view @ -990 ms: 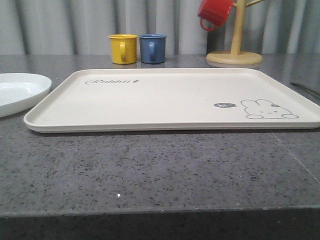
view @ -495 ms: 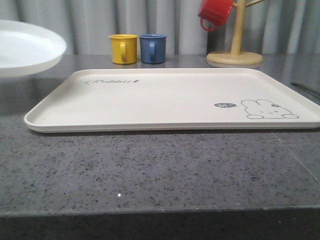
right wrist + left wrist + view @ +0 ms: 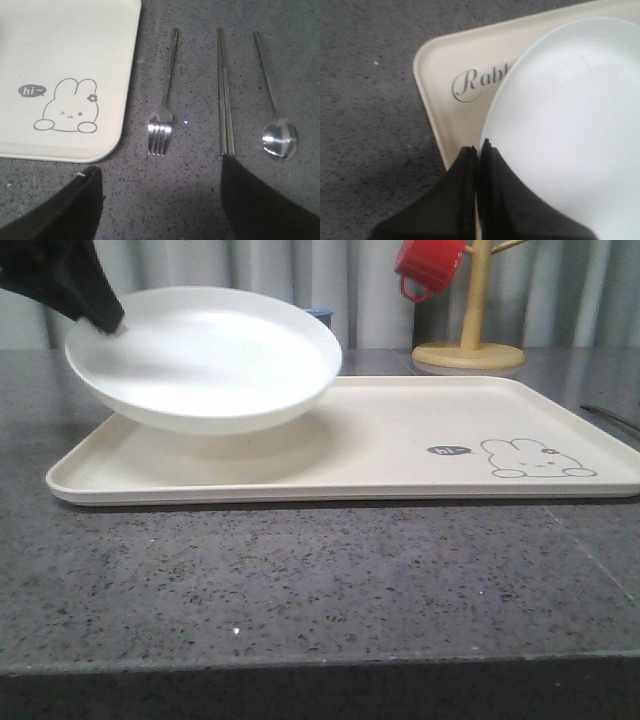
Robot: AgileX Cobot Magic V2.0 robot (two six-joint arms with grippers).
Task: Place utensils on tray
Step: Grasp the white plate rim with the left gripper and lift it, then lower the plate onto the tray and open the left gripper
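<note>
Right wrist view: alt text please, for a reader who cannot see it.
A fork, a pair of metal chopsticks and a spoon lie side by side on the grey counter, beside the cream tray's rabbit corner, with the open right gripper above them.

Dark grey speckled stone countertop, pale grey pleated curtain behind; soft even light

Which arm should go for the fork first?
Right. Its open gripper sits over the fork, which lies beside the tray. The left gripper is shut on the plate.
</note>
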